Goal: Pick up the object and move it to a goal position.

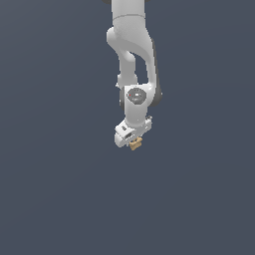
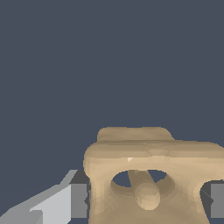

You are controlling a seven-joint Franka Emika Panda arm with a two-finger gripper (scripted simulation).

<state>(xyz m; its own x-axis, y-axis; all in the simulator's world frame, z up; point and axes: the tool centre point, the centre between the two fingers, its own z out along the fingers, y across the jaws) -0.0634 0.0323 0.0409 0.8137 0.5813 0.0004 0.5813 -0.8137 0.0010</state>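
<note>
The object [image 1: 136, 145] is a tiny tan blocky piece with notches, held right under the white gripper [image 1: 133, 141] in the exterior view. In the wrist view the object [image 2: 153, 153] fills the space between the two grey finger pads [image 2: 78, 200], with holes and a round knob on its near face. The gripper [image 2: 148, 202] is shut on the object, one pad pressing on each side. The arm hangs down from the top of the exterior view with its hand tilted.
A plain dark grey-blue surface [image 1: 55, 189] lies all around the arm in both views. No other objects, containers or edges show.
</note>
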